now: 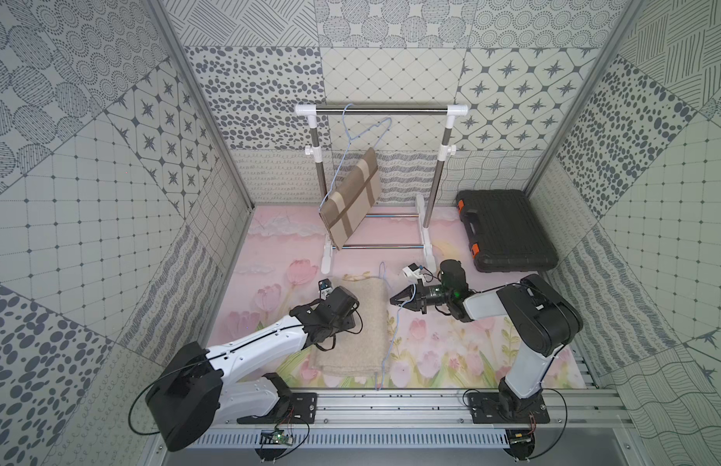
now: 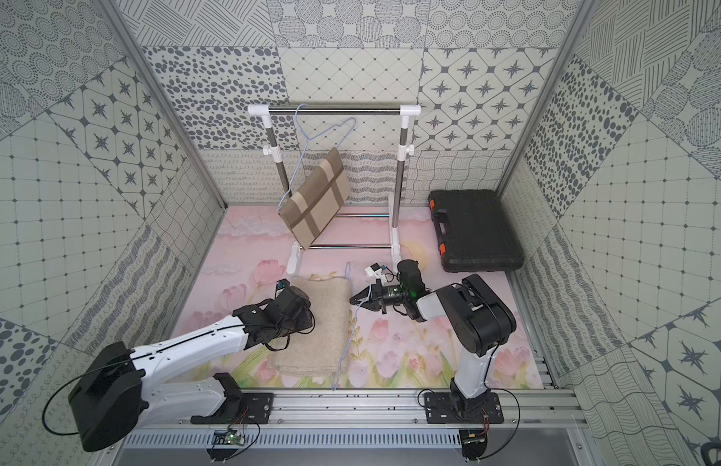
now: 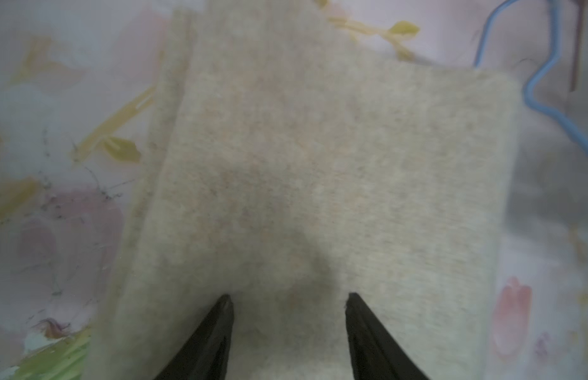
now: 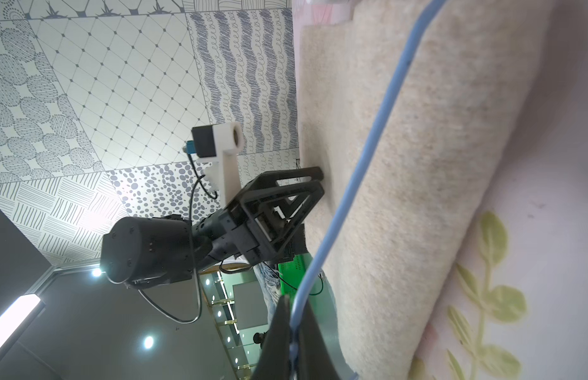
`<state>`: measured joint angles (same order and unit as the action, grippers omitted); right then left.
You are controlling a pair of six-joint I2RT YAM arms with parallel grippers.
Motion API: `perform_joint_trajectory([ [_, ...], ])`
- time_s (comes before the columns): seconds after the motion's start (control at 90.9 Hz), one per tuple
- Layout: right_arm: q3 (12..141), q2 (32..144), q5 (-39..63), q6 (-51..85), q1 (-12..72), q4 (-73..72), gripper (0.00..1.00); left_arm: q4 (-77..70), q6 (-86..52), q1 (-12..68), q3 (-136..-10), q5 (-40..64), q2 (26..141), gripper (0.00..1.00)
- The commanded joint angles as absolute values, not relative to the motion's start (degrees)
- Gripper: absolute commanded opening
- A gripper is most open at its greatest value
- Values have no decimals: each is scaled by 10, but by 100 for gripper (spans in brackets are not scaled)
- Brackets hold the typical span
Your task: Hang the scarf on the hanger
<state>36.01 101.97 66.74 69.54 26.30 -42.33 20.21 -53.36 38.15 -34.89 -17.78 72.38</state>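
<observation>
The beige scarf [image 1: 366, 339] [image 2: 322, 343] lies folded flat on the flowered mat, and it fills most of the left wrist view [image 3: 319, 164]. My left gripper [image 3: 288, 297] points down on it, open, with both tips just above the cloth and only cloth surface between them; the right wrist view shows this gripper [image 4: 319, 181] at the scarf's edge. A thin blue wire hanger [image 1: 395, 327] [image 2: 349, 339] [image 4: 368, 158] runs along the scarf's right side. My right gripper [image 1: 393, 300] [image 2: 352, 300] [image 4: 294, 306] is shut on that wire.
A white and steel clothes rack [image 1: 383, 109] stands at the back of the mat. On it hangs another blue hanger carrying a brown striped cloth [image 1: 352, 197]. A black plastic case [image 1: 508, 230] lies at the back right. Patterned walls close in three sides.
</observation>
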Motion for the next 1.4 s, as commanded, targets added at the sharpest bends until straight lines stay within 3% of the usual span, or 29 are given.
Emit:
perform_joint_trajectory([
  [0.0,375,973,657,625,263,-340,0,211,-656,357,-287,-229,756,53],
  [0.176,404,915,643,534,263,-181,0,231,-635,351,-308,-210,783,57],
  [0.264,430,904,634,491,269,-105,0,247,-608,387,-339,-233,751,59],
  [0.561,445,854,630,523,274,-83,0,373,-614,415,-365,-283,636,62],
  [0.66,460,860,625,518,284,-63,0,369,-593,489,-400,-321,581,61],
  [0.781,478,880,612,523,297,-62,0,234,-467,633,-440,-386,539,60],
  [0.935,486,899,597,533,303,-70,0,73,-338,774,-482,-409,599,59],
  [1.078,492,902,591,538,305,-73,0,37,-355,824,-496,-442,661,59],
  [1.386,494,896,585,541,311,-72,0,220,-478,833,-576,-514,762,63],
])
